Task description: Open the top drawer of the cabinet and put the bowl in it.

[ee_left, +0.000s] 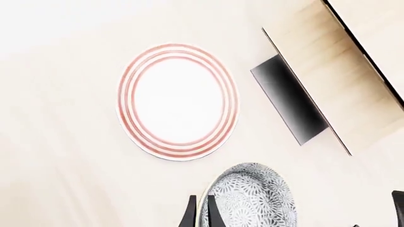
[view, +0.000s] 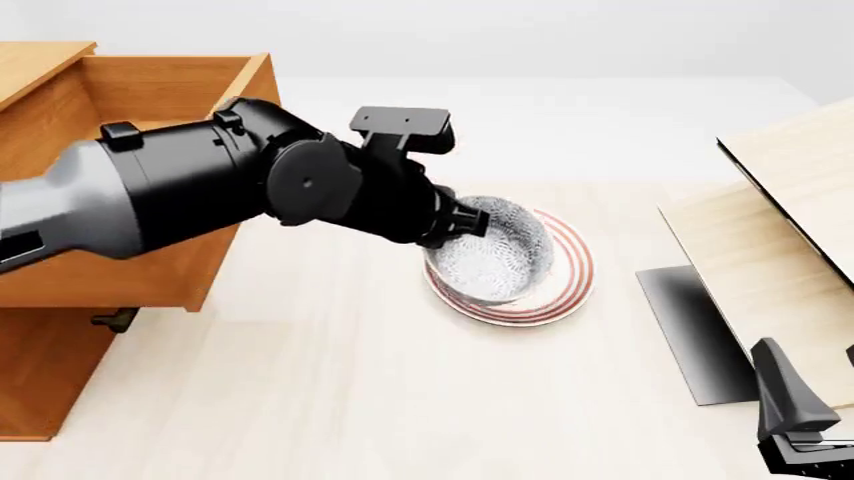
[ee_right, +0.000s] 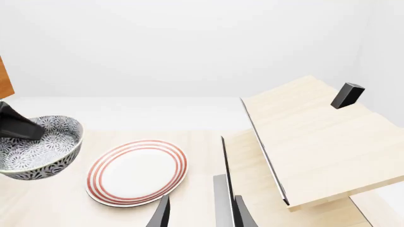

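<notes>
Left wrist view: left gripper (ee_left: 200, 213) fingers (ee_left: 189, 213) straddle the rim of the bowl (ee_left: 252, 196), one fingertip outside the wall, one inside, clamped on it. Bowl is patterned white with dark speckles and sits right at the fingertips; beyond it lies the plate (ee_left: 179, 101), white with red rings, flat on the table (ee_left: 57, 142). Off to the side past the plate, pale boards (ee_left: 328, 61) with a dark slab (ee_left: 289, 99) under them. Front view: left gripper (view: 461, 222) comes in from the cabinet (view: 54, 350) side, pinching the far-left rim of the bowl (view: 501, 255), which is tilted and lifted over the plate (view: 567, 285), not in the drawer. Top drawer (view: 147, 130) is pulled out, open box behind the arm, well apart from the bowl. Right gripper (view: 801, 425) sits low at the near right edge, away from everything, beside the boards (view: 767, 270); cannot tell its jaw state here. Right wrist view: right gripper (ee_right: 200, 213) fingers (ee_right: 162, 215) spread, holding nothing. Ahead of them the plate (ee_right: 137, 171) lies bare on the table; further to the side the bowl (ee_right: 38, 149) hangs above the surface with a dark left fingertip (ee_right: 18, 126) on its rim. Boards (ee_right: 315, 137) stand on the other side.
</notes>
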Motion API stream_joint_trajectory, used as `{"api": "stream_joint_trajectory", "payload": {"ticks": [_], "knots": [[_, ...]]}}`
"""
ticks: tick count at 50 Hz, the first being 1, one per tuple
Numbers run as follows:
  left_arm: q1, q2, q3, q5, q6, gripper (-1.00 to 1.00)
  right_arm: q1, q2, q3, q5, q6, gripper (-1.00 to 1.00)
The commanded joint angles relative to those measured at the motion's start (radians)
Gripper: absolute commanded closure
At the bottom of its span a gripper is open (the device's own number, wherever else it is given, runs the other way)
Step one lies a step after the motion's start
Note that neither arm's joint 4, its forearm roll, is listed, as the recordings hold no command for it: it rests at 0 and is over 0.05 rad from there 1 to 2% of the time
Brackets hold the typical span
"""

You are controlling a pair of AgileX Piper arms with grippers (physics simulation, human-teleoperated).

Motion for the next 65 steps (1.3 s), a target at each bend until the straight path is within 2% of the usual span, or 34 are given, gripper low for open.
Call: {"api": "stream_joint_trajectory", "payload": {"ticks": [1,8,12,15,17,19,25,37,44,58,65], "knots": [[0.050,0.016,-0.132,0.087,0.003,1.00,-0.001,-0.002,0.001,0.001,0.000,-1.00],[0.094,0.039,-0.180,0.119,-0.002,1.00,-0.001,-0.001,0.001,0.001,0.000,-1.00],[0.064,0.072,-0.221,0.124,-0.062,1.00,-0.001,-0.001,0.001,0.001,0.000,-1.00],[0.100,0.073,-0.240,0.143,-0.034,1.00,-0.001,-0.002,0.001,0.001,0.000,-1.00],[0.090,0.087,-0.268,0.154,-0.052,1.00,-0.001,-0.001,0.001,0.001,0.000,-1.00],[0.109,0.088,-0.292,0.172,-0.040,1.00,-0.001,-0.001,0.001,0.001,0.000,-1.00],[0.148,0.115,-0.415,0.254,-0.025,1.00,0.000,-0.002,0.001,0.001,0.000,-1.00],[0.206,0.153,-0.581,0.368,-0.002,1.00,-0.001,-0.002,0.001,0.001,0.000,-1.00],[0.243,0.183,-0.712,0.460,0.021,1.00,-0.001,-0.001,0.001,0.001,0.000,-1.00],[0.302,0.193,-0.790,0.524,0.029,1.00,-0.001,-0.002,0.001,0.001,0.001,-1.00],[0.337,0.182,-0.795,0.531,0.015,1.00,-0.001,-0.001,0.001,0.001,0.000,-1.00]]}}
